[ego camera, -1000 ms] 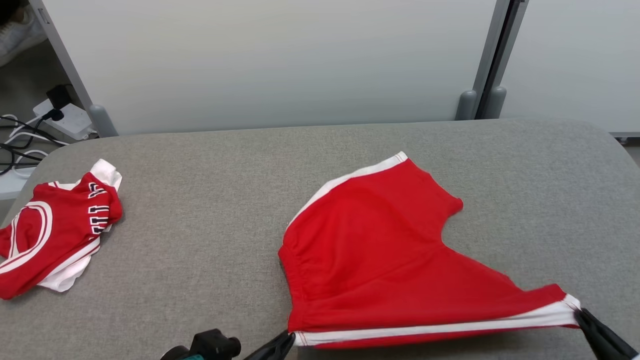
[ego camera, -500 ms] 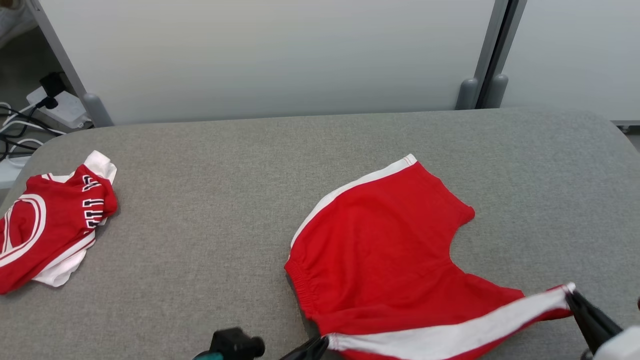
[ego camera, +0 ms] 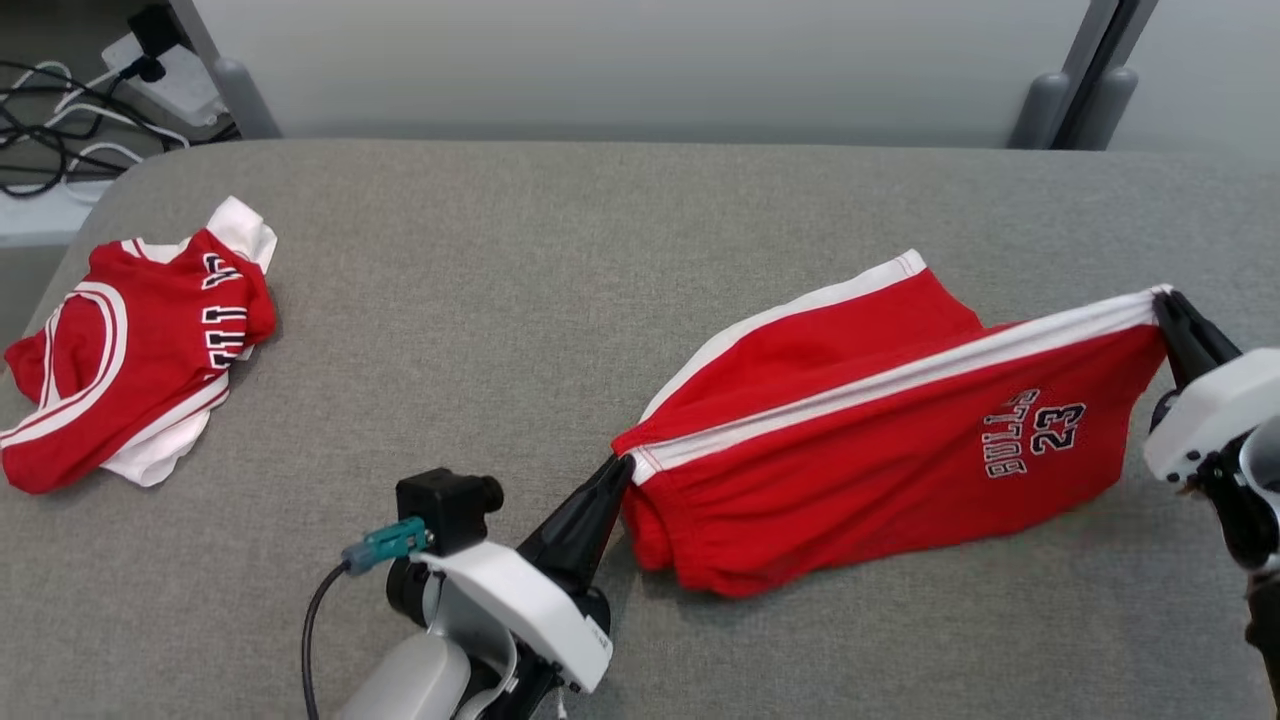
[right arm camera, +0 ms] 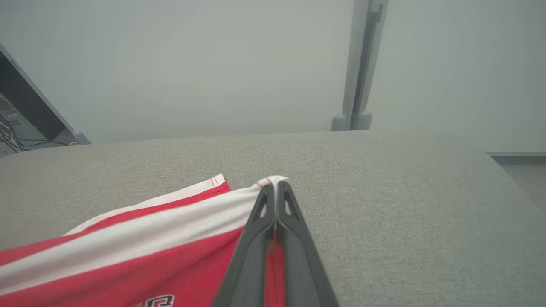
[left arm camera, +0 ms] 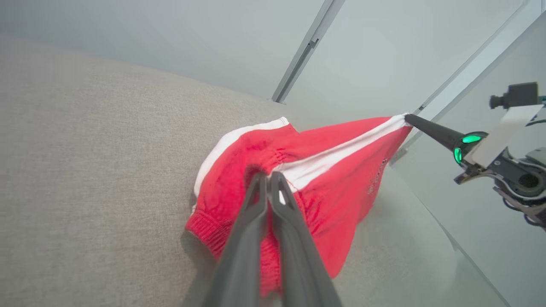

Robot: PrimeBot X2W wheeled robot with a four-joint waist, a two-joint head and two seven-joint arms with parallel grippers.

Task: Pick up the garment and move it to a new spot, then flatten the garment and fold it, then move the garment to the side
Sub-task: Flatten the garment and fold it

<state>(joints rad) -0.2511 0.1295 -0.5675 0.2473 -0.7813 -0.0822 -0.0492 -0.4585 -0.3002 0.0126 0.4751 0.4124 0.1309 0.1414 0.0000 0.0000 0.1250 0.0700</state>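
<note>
The garment (ego camera: 880,440) is a pair of red shorts with white side stripes and a "BULLS 23" print, on the right half of the grey padded table (ego camera: 560,300). Its near side is lifted and stretched between both grippers. My left gripper (ego camera: 624,463) is shut on the waistband end of the white stripe, seen close in the left wrist view (left arm camera: 269,177). At the other end of that stripe, on the leg hem, my right gripper (ego camera: 1163,297) is also shut, its tips showing in the right wrist view (right arm camera: 276,185). The far leg (ego camera: 850,300) still lies on the table.
A second red and white garment (ego camera: 130,350), a crumpled jersey, lies at the table's left edge. Cables and a power strip (ego camera: 150,60) sit on the floor beyond the far left corner. A pale partition wall (ego camera: 640,60) stands behind the table.
Both grippers have raised the striped side of the shorts and carried it away from me over the rest, turning up the printed face. The head camera has tilted down and shifted.
</note>
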